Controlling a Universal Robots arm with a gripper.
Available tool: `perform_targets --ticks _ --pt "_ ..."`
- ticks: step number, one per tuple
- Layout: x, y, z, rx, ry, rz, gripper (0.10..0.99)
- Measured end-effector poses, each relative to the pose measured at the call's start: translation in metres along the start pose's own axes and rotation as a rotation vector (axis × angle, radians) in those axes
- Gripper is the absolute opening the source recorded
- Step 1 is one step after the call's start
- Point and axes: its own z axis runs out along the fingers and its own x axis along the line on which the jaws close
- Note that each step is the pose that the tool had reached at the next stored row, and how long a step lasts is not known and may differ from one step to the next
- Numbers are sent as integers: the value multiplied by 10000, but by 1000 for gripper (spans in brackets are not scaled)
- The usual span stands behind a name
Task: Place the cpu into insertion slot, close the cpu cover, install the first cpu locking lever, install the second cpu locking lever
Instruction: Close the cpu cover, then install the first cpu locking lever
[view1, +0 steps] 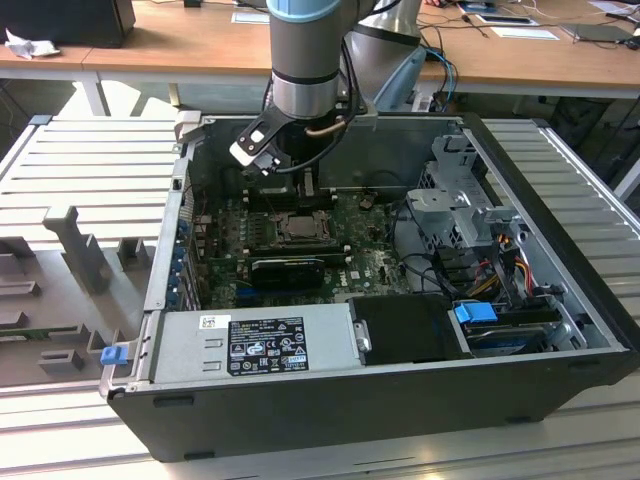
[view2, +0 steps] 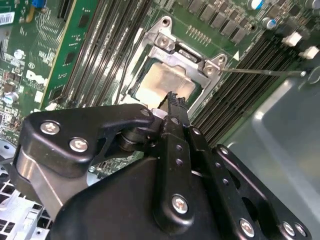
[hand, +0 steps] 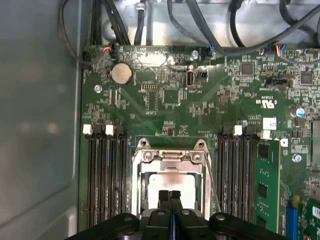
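Surface first: the black open-sided computer case (view1: 400, 400) lies flat on a grey ribbed metal table (view1: 80, 170), with grey moulded fixture blocks (view1: 85, 245) on the exterior view's left. Behind it are long wooden desks (view1: 180, 55) with papers and cables on them, so it looks like an office or lab.

The grey robot arm with a pale blue ring (view1: 305, 60) reaches down into the case over the green motherboard (hand: 170, 100). In both wrist views the black gripper (hand: 168, 195) has its fingertips pressed together with nothing between them, hanging right over the socket.

The pale grey square cpu (hand: 170, 181) sits in the socket, and the thin metal cpu cover frame (hand: 175, 162) lies down flat around it. A thin wire lever (view2: 265, 71) sticks out sideways past the socket, between it and the black memory slots (hand: 235, 175).

As for writing, the silver power supply box (view1: 190, 345) carries a black-and-white sticker (view1: 265, 345), and the board has white lettering, all too small to make out. There's also a round silver coin battery (hand: 121, 74) near the board's edge.
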Motion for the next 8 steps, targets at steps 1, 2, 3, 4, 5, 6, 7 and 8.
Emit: perform_targets --ticks 1,2,3,4,5,6,7,8 --pt "0 -14 -1 0 5 1 106" --pt "0 -27 -1 0 7 1 106" --pt "1 -34 -1 0 8 1 106" --pt "1 -41 -2 1 7 1 106" --pt "0 -41 -2 1 7 0 106" --pt "0 -41 -2 1 7 -2 106" --pt "0 -42 -5 1 7 0 106" --pt "0 -42 -13 2 5 1 106"
